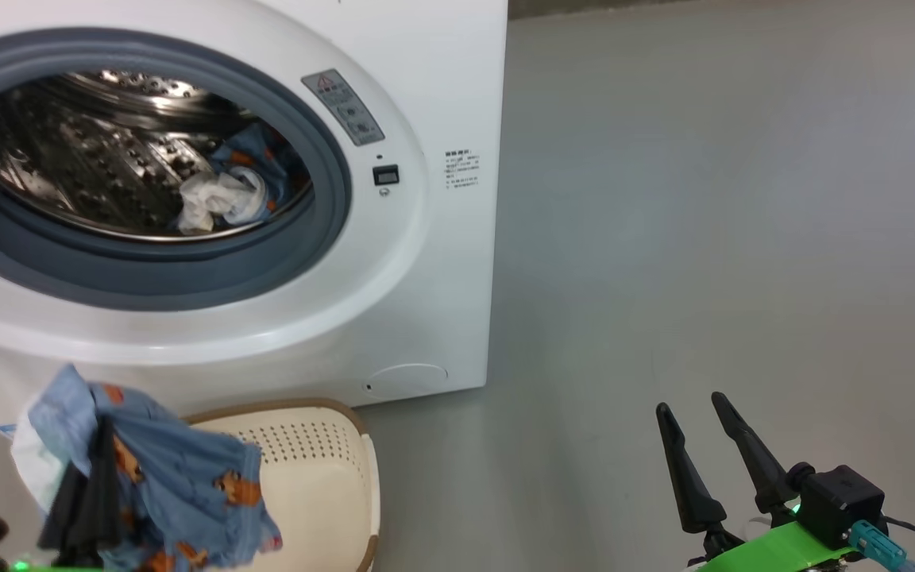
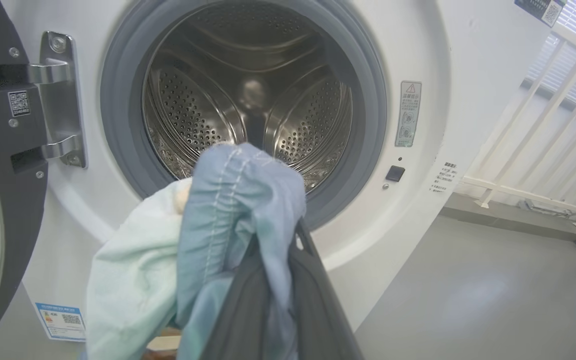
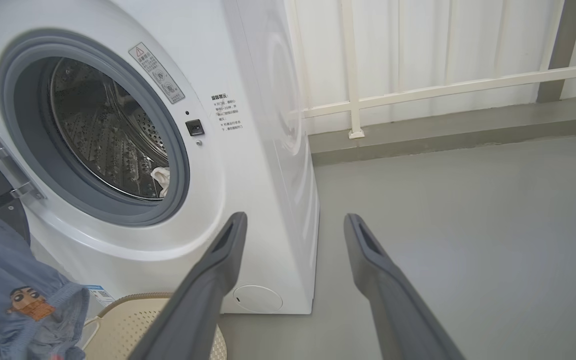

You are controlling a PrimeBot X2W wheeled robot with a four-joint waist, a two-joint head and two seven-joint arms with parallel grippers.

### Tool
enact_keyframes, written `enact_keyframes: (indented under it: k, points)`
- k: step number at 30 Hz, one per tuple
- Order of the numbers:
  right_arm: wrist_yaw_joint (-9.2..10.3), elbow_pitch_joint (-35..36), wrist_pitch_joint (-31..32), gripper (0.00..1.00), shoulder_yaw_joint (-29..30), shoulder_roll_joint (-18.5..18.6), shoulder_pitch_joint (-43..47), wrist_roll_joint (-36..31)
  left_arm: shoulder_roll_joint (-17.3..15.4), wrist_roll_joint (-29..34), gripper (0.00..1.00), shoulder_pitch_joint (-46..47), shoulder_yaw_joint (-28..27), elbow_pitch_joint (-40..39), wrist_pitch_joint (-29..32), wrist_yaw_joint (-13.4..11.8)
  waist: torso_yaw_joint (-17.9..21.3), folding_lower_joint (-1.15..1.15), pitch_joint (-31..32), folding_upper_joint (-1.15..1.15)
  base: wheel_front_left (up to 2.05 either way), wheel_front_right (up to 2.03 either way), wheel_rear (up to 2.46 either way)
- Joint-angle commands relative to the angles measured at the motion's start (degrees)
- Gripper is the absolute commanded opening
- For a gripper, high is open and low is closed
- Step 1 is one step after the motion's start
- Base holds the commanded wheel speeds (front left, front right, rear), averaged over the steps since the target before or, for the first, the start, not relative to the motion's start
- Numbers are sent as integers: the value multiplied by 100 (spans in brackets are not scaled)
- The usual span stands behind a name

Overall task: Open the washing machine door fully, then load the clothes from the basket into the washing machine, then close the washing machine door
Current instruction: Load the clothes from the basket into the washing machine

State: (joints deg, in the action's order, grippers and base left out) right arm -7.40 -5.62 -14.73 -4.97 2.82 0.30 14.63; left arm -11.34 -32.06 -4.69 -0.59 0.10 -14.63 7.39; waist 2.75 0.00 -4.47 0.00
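The head camera looks down from up high, close in on the washing machine [image 1: 442, 262], catching the basket [image 1: 322, 477] at the bottom edge and bare floor [image 1: 704, 238] beyond. The left wrist camera sits low and near, facing straight into the drum [image 2: 248, 100], a light-blue garment [image 2: 238, 200] draped across its lower middle. The right wrist camera hangs further right, angled across the machine's front corner toward a white railing [image 3: 443, 89]. All three share the grey seal [image 1: 332, 206] and drum mouth.
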Motion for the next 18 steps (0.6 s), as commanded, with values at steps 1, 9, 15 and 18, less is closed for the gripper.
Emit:
enact_keyframes:
  k: [1, 9, 15, 18]
  points:
    - [-9, 182, -27, 100, -183, 6, -89, 22, -189, -20, 0, 413, -224, -206, -37, 10, 81, 0, -222, 0, 0, 0, 0]
    - [-9, 357, -27, 100, -337, 6, -225, 28, -516, -161, 0, 1455, -451, -459, -37, 10, 303, 0, -886, 0, 0, 0, 0]
    - [-9, 476, -27, 100, -457, 6, -308, 44, -800, -252, 0, 2185, -607, -588, -37, 10, 475, 0, -1281, 0, 0, 0, 0]
    - [-9, 551, -27, 100, -518, 6, -348, 59, -956, -276, 0, 2561, -708, -656, -37, 10, 591, 0, -1518, 0, 0, 0, 0]
